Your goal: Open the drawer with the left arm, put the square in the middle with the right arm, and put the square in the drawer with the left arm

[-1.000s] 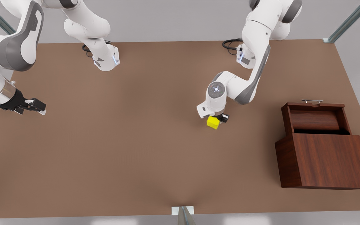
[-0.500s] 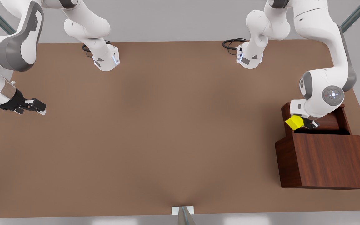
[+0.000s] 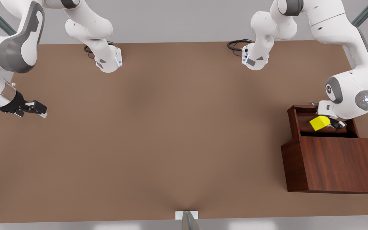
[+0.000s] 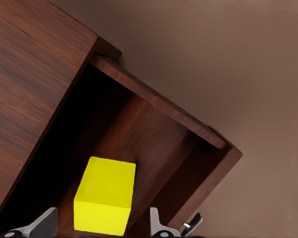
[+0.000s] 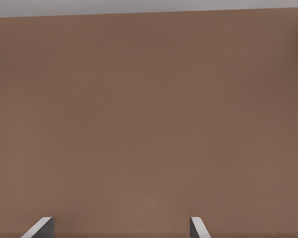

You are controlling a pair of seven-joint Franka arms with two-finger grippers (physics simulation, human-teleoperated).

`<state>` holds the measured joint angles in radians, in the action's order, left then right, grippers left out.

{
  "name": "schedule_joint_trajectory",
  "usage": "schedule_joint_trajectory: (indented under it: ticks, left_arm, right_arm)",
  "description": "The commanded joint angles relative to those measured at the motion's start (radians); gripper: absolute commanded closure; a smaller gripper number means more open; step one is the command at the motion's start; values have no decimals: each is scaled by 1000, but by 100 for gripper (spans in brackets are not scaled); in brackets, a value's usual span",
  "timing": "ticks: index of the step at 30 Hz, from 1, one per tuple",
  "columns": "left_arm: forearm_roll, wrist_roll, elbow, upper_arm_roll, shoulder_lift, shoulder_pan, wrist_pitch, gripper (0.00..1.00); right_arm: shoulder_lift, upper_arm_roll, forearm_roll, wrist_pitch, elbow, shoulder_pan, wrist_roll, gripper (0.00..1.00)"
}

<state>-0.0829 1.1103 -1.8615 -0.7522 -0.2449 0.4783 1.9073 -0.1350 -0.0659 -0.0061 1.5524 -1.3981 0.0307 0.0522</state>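
The small bright yellow cube (image 3: 320, 123) hangs over the pulled-out drawer (image 3: 324, 123) of the dark reddish-brown wood-grain box (image 3: 332, 164), partly masked by the left arm's white wrist. The left gripper (image 3: 331, 125) is mostly hidden behind the cube; in the left wrist view its fingers (image 4: 39, 225) sit apart from the cube's faces, so a pinch cannot be confirmed. The thin silver bar handle (image 3: 312, 103) peeks out beside the wrist. The right gripper (image 3: 35, 108) (black, blunt-tipped) waits spread over the matte brown tabletop (image 3: 158, 134) at the front view's left.
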Motion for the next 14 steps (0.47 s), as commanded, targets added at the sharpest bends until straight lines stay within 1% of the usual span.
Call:
schedule_joint_trajectory:
  ticks: [1, 2, 3, 4, 5, 7, 8, 9, 10, 11, 14]
  left_arm:
    - [2, -62, 33, 5, 4, 9, -49, 0]
    - [8, -200, 146, 63, -8, 13, -200, 0]
    - [80, -522, 229, 149, -16, 14, -277, 0]
    - [158, -786, 277, 192, -16, 14, -277, 0]
    - [206, -941, 329, 227, -19, 14, -272, 0]
    - [206, -1191, 435, 278, -45, 31, -267, 0]
    - [198, -1284, 453, 411, -39, -58, -264, 0]
    - [155, -1291, 476, 618, -31, -220, -257, 0]
    - [54, -1293, 470, 735, -27, -285, -235, 0]
    - [31, -1290, 446, 807, -8, -342, -215, 0]
    - [-3, -1288, 367, 858, 32, -379, -162, 0]
  right_arm:
    - [-3, 0, 0, 0, 8, 0, 0, 0]
    - [-9, 1, 2, 0, 11, 0, 0, 0]
    - [-23, 2, 2, 0, 34, 0, 0, 0]
    - [-31, 6, 2, 0, 37, -3, 0, 0]
    - [-32, 11, -2, 6, 36, -2, 8, 0]
    - [-43, 11, -15, 37, 37, -3, 9, 0]
    - [-43, 12, -15, 35, 37, -2, 9, 0]
    - [-44, 11, -18, 37, 37, -2, 9, 0]
    - [-49, 11, -12, 43, 39, 2, 9, 0]
    - [-51, 12, -15, 55, 39, -2, 9, 0]
    - [-63, 15, -6, 97, 39, -15, 2, 0]
